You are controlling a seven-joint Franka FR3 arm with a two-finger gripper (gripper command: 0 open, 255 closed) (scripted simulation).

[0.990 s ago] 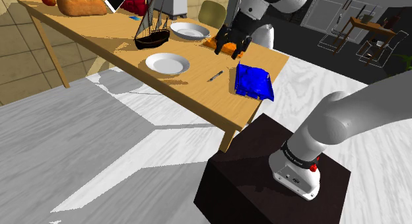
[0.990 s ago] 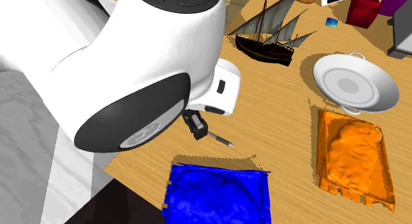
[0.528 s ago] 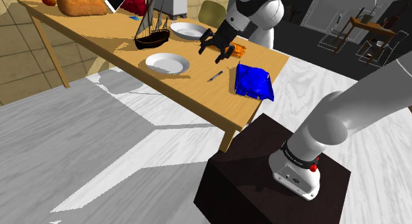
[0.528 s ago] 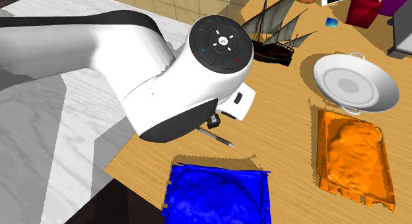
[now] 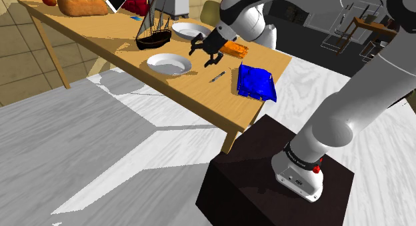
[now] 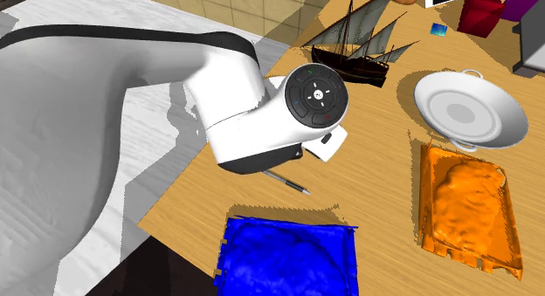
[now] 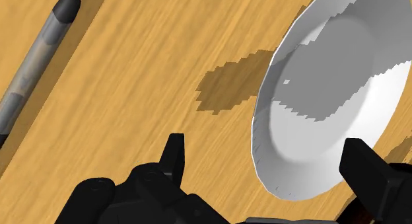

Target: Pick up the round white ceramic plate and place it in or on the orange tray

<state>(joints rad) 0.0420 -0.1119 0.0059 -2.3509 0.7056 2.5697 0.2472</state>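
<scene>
Best done by taking the round white plate (image 5: 169,63) by its rim. Lower to set one finger (image 7: 173,156) outside the rim on bare wood and the other over the inner slope, then close firmly on that thin lip. Keep the descent slow, to avoid skidding or tipping so shallow a dish. Steer clear of the pen (image 5: 217,77) lying near, toward the blue tray (image 5: 257,83). Once clasped, lift level before carrying across to the orange tray (image 5: 233,49) at the far edge of the table (image 5: 100,31), just beside the handled white bowl (image 5: 191,30).

Hovering with the gripper (image 5: 203,53) above the wood between pen and plate, by the table's long front edge. Spread wide, gripping nothing and, by the look of it, touching nothing. Framing the plate's near rim between the two fingers in the wrist view.
</scene>
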